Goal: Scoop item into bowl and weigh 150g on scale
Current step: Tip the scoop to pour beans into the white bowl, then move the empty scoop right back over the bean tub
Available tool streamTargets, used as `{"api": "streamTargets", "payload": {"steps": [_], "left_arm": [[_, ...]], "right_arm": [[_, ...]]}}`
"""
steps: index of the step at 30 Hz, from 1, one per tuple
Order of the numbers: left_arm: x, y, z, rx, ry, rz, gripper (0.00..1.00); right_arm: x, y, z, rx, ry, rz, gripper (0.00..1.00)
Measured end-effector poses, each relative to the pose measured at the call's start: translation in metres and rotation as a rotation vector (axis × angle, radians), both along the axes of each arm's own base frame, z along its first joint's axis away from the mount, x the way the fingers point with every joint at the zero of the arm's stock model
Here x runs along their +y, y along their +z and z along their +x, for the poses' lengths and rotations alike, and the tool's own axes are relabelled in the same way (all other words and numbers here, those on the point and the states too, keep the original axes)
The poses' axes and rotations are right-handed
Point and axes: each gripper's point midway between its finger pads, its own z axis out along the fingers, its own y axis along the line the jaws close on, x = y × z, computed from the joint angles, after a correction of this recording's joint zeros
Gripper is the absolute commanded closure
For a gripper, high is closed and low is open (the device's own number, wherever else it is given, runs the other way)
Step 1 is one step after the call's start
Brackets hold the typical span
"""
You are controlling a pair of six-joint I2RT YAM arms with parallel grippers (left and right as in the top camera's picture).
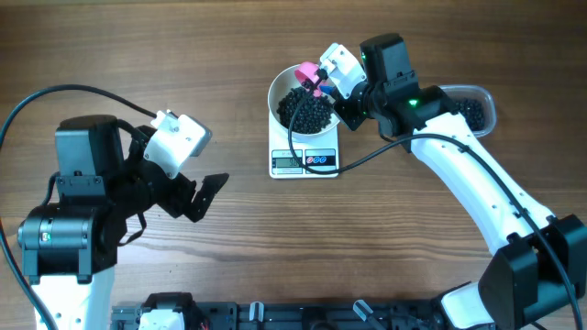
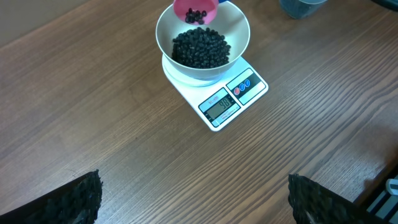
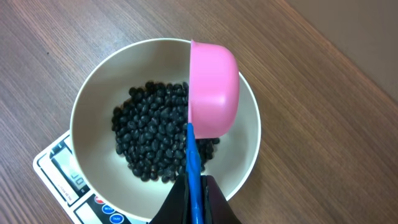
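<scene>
The glossy white bowl point(image 1: 274, 93) is sitting upright on the small white scale point(image 1: 305, 162), whose grey display is showing at the bowl's 6 o'clock. Black pellets point(image 1: 307, 112) are lying heaped across the bowl's bottom.

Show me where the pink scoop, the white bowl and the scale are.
pink scoop point(image 3: 213, 87), right wrist view, outer wall.
white bowl point(image 2: 240, 37), left wrist view, bare inner wall.
scale point(image 1: 305, 162), overhead view, front panel.

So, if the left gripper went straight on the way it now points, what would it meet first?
Probably the bare brown wooden table, short of the small white kitchen scale carrying the round glossy white bowl; the left gripper tilts downward, though depth is unclear.
</scene>
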Motion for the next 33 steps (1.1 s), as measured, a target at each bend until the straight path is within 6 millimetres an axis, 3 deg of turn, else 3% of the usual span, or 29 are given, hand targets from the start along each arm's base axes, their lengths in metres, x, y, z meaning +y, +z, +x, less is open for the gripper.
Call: {"api": "streamTargets", "payload": {"steps": [16,22,33], "left_arm": [[0.000,0.000,0.000,0.000,0.000,0.000,0.00],[0.000,0.000,0.000,0.000,0.000,0.000,0.00],[0.000,0.000,0.000,0.000,0.000,0.000,0.00]], "right_arm": [[0.002,0.008,0.007,-0.040,-0.005,0.018,0.96],[0.004,0.025,0.015,-0.108,-0.013,0.038,0.96],[-0.003,0.024,0.016,-0.113,-0.042,0.011,0.96]]}}
